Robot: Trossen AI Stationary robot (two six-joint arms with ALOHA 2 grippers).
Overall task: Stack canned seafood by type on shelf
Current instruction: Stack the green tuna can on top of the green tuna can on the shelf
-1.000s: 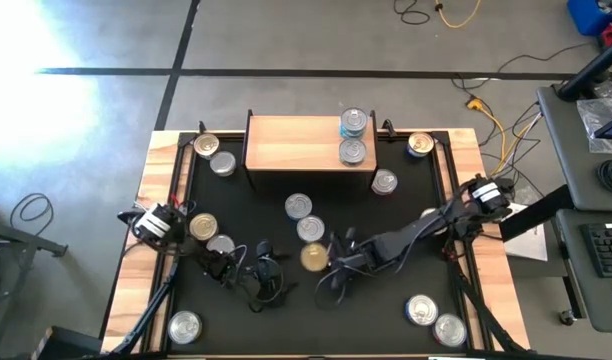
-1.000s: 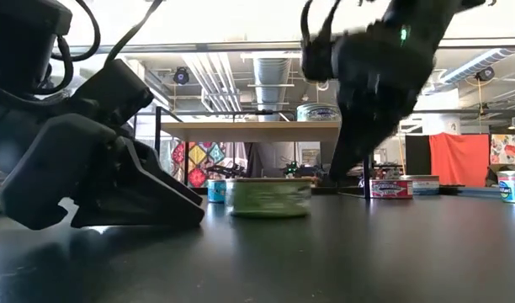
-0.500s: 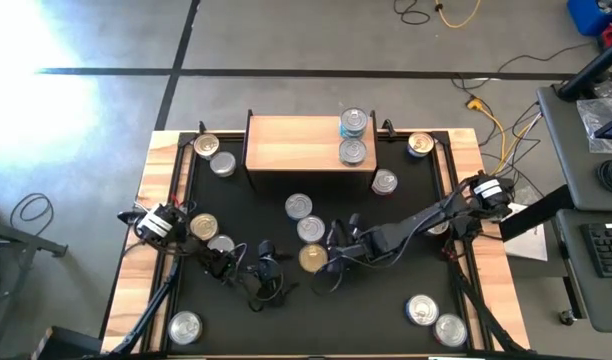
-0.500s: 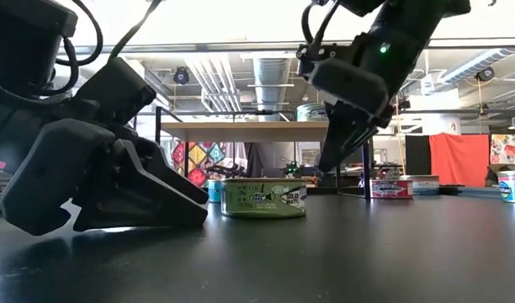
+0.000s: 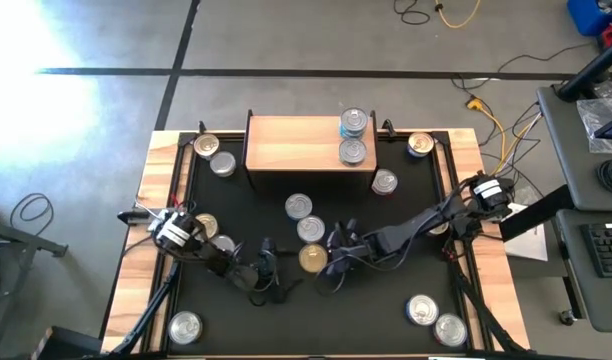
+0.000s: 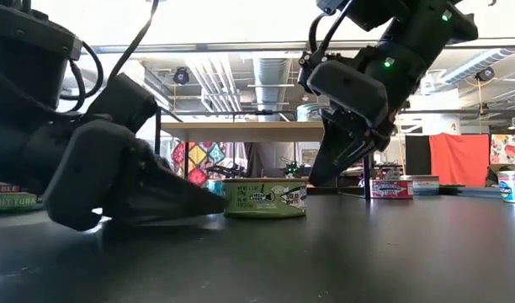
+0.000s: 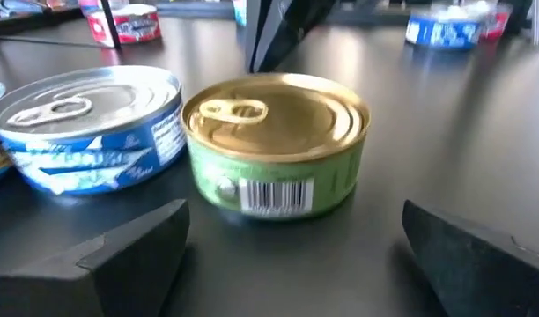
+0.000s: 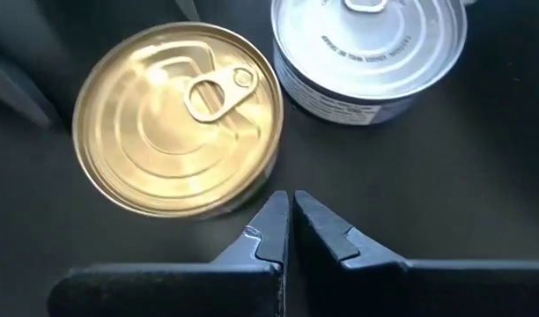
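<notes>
The gold tin [image 7: 276, 141] is looking hard, smooth and slippery. The left gripper [image 7: 287, 255], fingers wide apart, should squeeze its round sides. The right gripper [image 8: 290, 231], fingers together, is hovering beside it.

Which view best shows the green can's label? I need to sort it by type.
The left wrist view: the green can faces it, showing barcode and gold lid. The low view shows its side; the right wrist and high views show only the lid.

left claw [image 5: 276, 268] spread; right claw [image 5: 329, 258] closed
</notes>
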